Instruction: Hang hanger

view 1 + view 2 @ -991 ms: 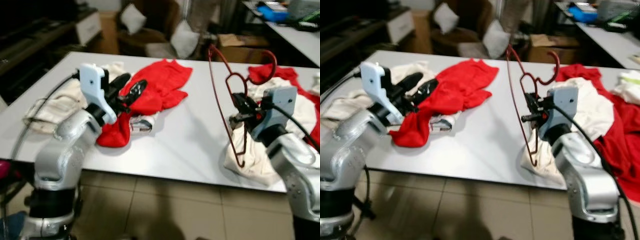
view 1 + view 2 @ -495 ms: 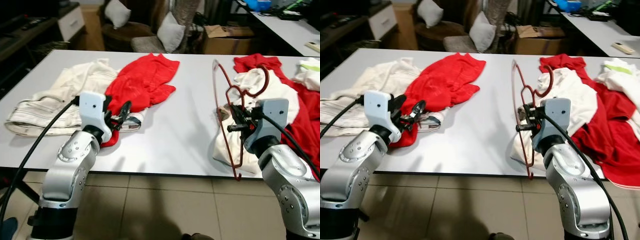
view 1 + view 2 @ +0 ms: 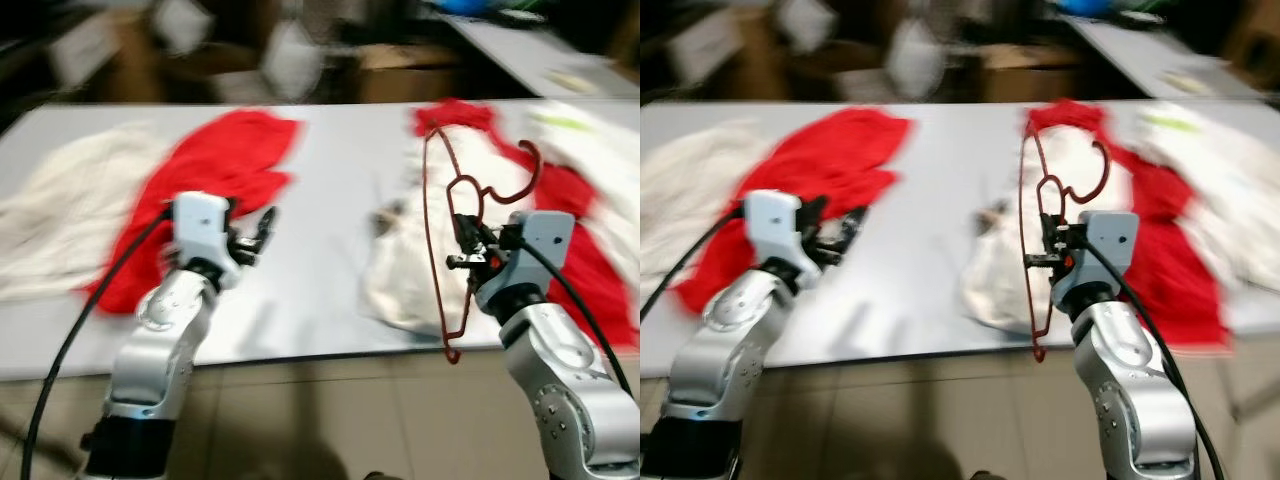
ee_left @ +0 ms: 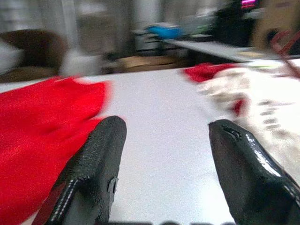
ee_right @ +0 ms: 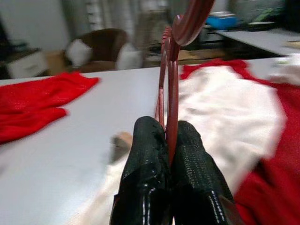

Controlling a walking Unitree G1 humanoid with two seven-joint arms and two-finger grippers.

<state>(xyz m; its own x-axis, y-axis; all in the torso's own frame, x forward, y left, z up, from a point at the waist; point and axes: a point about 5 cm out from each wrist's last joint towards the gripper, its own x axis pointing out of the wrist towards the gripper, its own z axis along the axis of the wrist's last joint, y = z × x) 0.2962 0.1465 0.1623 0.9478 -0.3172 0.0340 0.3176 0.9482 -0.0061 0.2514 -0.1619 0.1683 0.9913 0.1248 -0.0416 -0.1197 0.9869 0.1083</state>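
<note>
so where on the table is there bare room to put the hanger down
The bare strip of table lies between the red cloth on the left and the white cloth on the right. The right side is crowded with piled clothes. The right gripper holds the hanger; the left gripper is open.

A wide white table (image 3: 330, 200) carries a cream garment (image 3: 50, 215) at far left, red cloth (image 3: 215, 160) left of centre, and heaped white and red clothes (image 3: 545, 175) at right.

dark red wire hanger (image 3: 447, 228), upright, pinched in right hand (image 3: 462, 262)
</note>
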